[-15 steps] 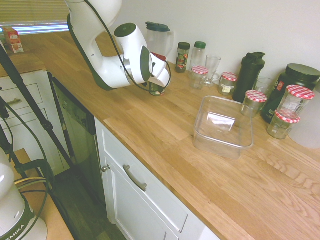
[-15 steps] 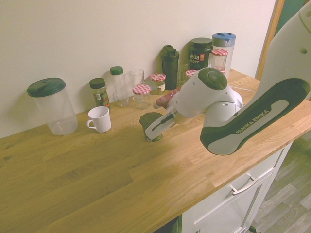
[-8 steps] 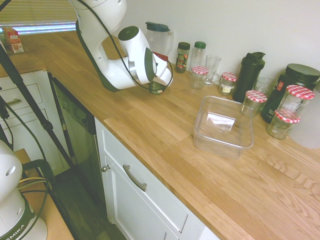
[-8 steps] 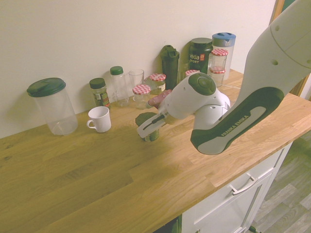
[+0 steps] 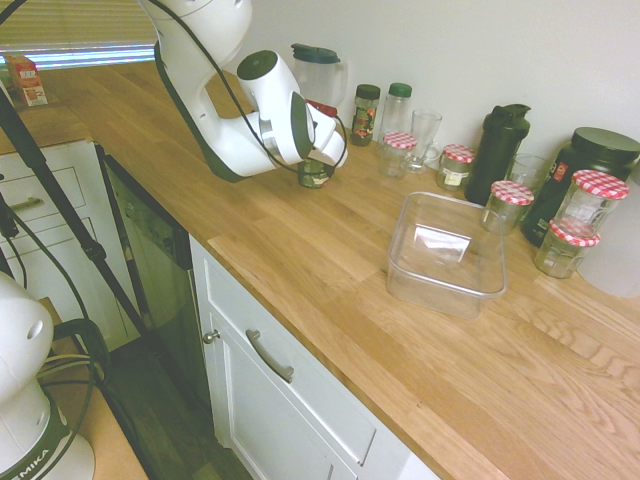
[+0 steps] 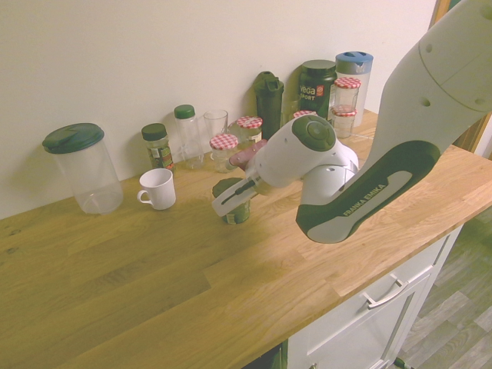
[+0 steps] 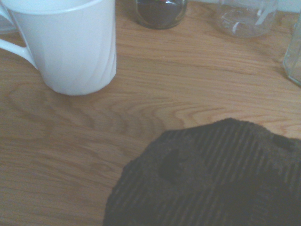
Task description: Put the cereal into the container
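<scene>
Shows clear rectangular tub point(image 5: 447, 285) nearest in first exterior view, on wooden countertop point(image 5: 340, 290); then red-checked-lid jar point(image 5: 508, 207) just behind. Farther along, has dark green cup point(image 5: 313, 176) upright on countertop, outside tub, with open gripper point(image 6: 224, 201) right at it. Beyond, includes lidded pitcher point(image 5: 317, 80).

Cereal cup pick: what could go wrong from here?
The gripper hangs right at the cup, so a slight misalignment could nudge or tip it.

The cup's lid looks wide and uneven-edged; the grip might catch the rim and slip.

The tub has jars close by, so an off-line approach could knock one.
</scene>
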Tool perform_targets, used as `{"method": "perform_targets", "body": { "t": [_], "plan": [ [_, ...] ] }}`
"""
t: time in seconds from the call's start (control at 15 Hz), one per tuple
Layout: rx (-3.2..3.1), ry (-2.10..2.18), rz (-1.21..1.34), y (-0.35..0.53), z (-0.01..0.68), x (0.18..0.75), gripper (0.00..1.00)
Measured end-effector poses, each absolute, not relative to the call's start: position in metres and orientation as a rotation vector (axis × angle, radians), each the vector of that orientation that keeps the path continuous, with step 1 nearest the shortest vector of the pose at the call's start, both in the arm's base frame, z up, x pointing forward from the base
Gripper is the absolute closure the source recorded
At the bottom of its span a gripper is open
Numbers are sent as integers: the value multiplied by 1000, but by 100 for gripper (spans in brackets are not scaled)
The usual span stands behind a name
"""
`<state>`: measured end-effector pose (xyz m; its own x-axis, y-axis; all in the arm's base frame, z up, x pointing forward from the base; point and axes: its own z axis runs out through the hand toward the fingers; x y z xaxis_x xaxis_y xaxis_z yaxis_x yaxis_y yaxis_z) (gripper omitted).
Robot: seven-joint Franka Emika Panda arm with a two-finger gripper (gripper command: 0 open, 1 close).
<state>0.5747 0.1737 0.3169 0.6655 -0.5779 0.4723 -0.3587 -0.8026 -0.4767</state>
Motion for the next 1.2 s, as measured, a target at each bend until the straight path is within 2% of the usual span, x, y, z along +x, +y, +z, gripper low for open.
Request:
{"method": "perform_targets", "body": {
  "t": [0.6,1.2],
  "plan": [
    [-2507,877,-792,183,337,572,100],
    [-2529,979,-973,70,491,572,100]
  ]
}}
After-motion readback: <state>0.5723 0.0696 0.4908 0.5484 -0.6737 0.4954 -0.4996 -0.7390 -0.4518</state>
